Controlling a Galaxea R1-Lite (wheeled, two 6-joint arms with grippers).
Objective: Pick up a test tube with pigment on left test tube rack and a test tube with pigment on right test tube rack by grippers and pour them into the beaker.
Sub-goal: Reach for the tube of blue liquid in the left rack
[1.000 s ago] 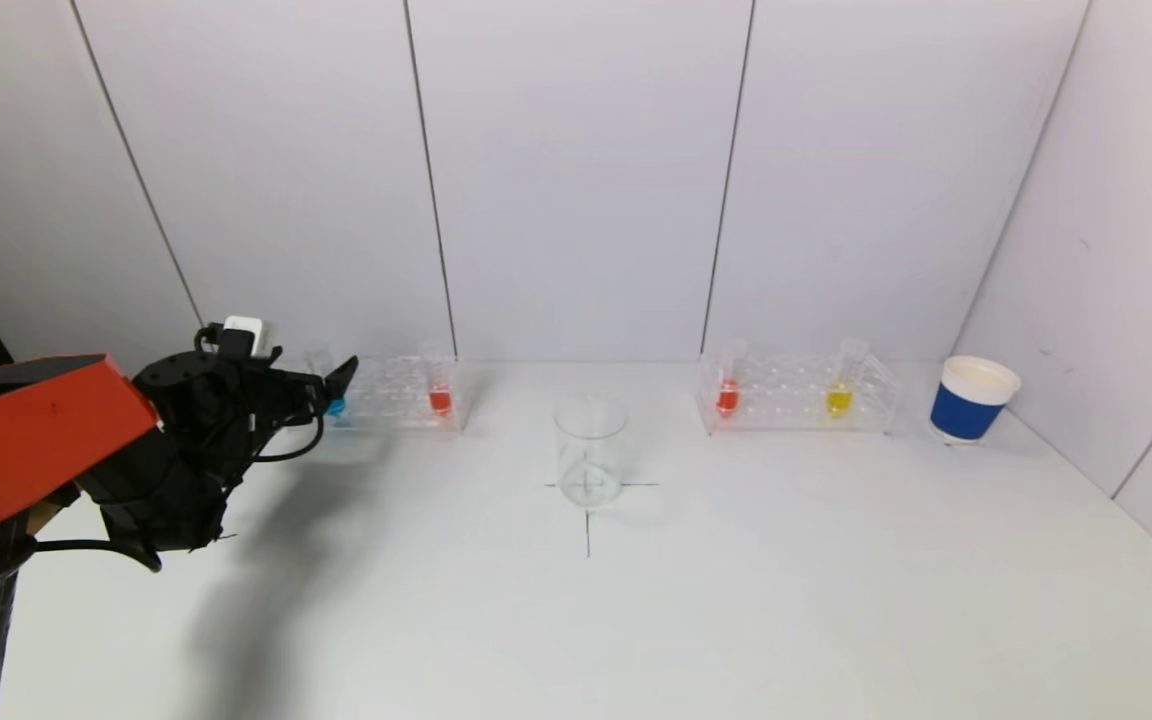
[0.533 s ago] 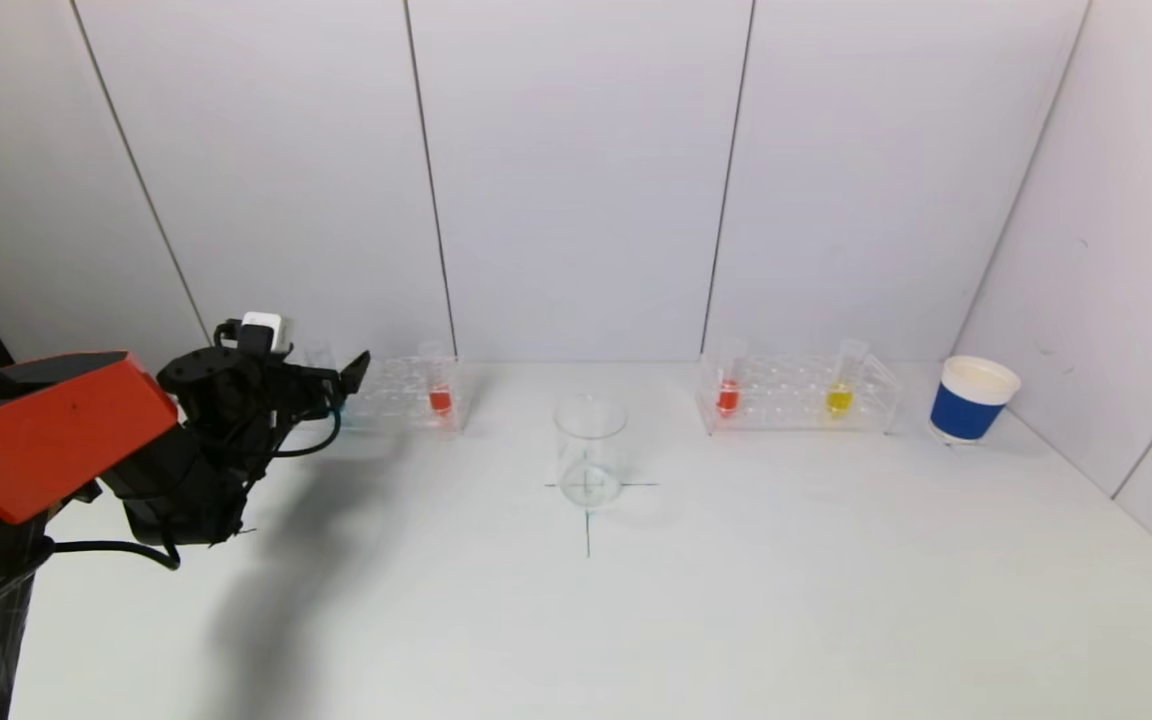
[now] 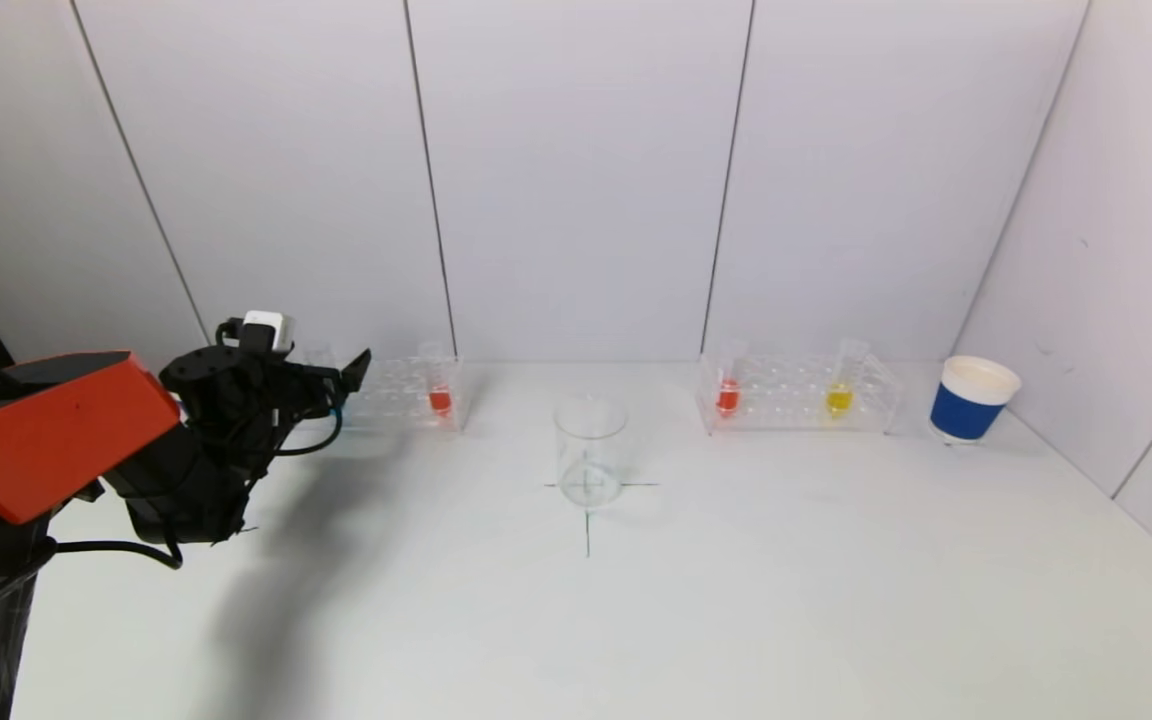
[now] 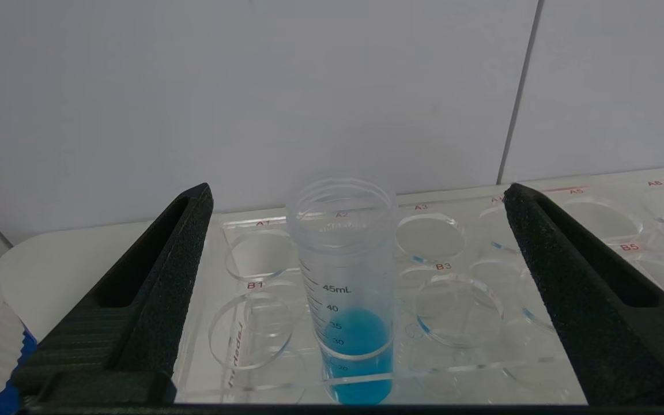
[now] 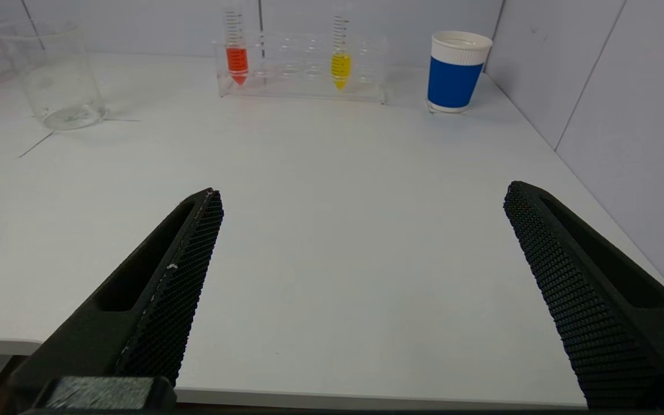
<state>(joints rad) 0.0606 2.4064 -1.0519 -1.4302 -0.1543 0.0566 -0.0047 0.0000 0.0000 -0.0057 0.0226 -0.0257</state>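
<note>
Since the left gripper (image 4: 355, 288) was lined up for a grasp, its jaws sat spread either side of the blue test tube (image 4: 348, 300), untouched in the left rack (image 4: 453, 300); right gripper (image 5: 361, 288) idled spread, 0 pours in beaker (image 3: 590, 450).

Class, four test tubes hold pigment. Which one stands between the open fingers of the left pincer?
The blue-pigment tube, alone between the left pincer fingers; both red tubes and the yellow one stand elsewhere.
</note>
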